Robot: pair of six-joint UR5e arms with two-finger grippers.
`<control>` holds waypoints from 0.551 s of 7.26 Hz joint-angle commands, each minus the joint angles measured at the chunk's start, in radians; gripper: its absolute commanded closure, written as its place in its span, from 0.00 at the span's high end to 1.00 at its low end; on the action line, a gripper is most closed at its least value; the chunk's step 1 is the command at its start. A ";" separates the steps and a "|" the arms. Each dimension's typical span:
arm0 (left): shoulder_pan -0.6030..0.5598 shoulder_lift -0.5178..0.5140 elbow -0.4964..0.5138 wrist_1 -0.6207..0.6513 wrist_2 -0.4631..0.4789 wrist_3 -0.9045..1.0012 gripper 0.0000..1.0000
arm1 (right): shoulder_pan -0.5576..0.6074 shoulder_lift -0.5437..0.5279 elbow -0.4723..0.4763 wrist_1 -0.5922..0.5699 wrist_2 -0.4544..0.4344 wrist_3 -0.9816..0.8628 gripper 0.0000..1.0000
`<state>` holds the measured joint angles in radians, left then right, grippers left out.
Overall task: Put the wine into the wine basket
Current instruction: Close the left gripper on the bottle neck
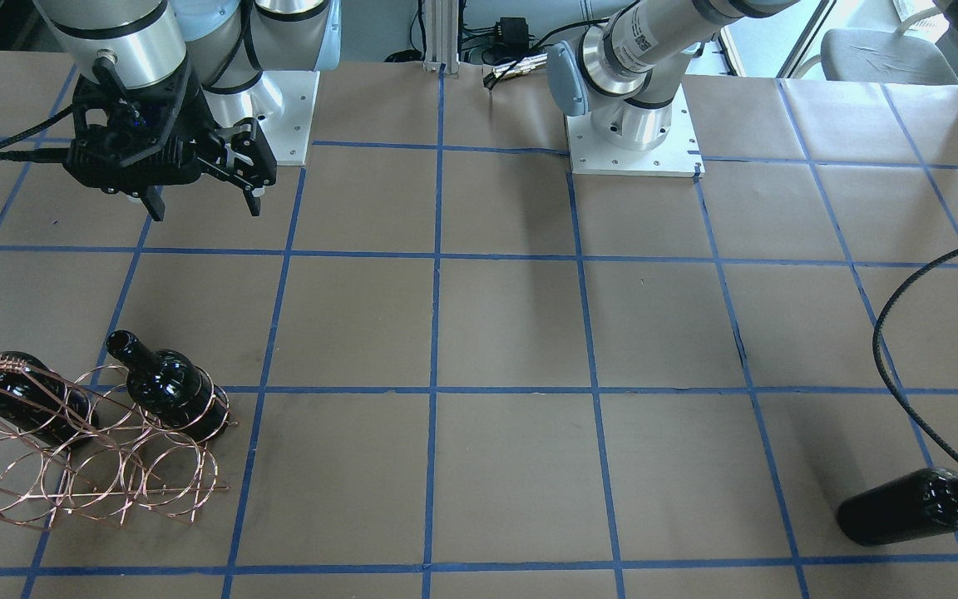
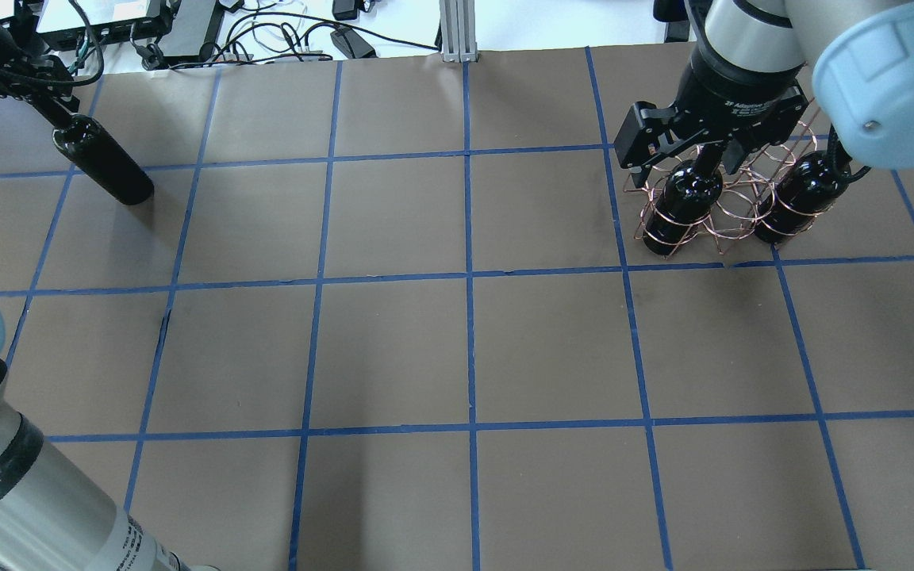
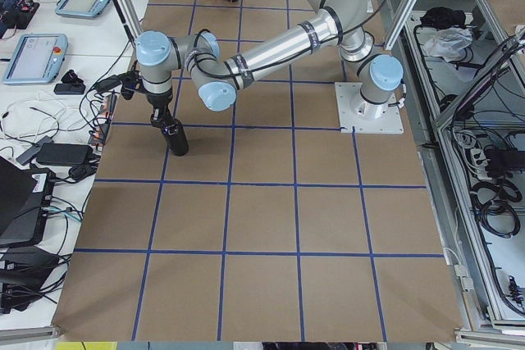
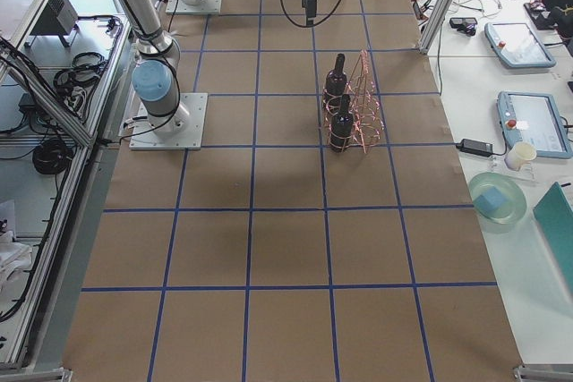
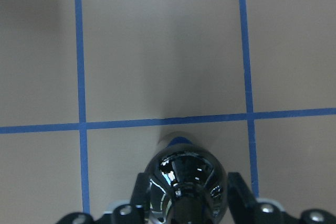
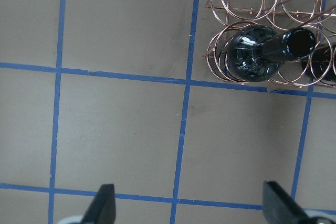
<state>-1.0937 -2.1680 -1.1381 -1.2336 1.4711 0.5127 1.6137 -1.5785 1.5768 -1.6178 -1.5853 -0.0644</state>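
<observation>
A glossy black wine bottle [image 2: 104,162] stands tilted at the far left of the overhead view. My left gripper [image 2: 56,119] is closing on its neck. The left wrist view shows the fingers [image 5: 239,190] on either side of the bottle [image 5: 184,174]. I cannot tell whether its base touches the table. The copper wire wine basket [image 2: 739,218] sits at the far right and holds two more bottles [image 2: 683,206] [image 2: 802,194]. My right gripper [image 1: 205,208] is open and empty, held high, apart from the basket [image 1: 88,478].
The table is brown paper with a blue tape grid [image 2: 469,277]. Cables and electronics [image 2: 187,32] lie beyond its far edge. In the exterior right view, tablets and a bowl [image 4: 497,199] sit on a side table.
</observation>
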 commanded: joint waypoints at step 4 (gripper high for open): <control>-0.009 0.037 -0.006 -0.074 0.000 0.004 0.00 | 0.000 0.000 0.000 -0.001 -0.001 -0.002 1.00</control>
<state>-1.0960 -2.1536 -1.1433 -1.2638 1.4722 0.5188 1.6137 -1.5785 1.5769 -1.6183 -1.5861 -0.0659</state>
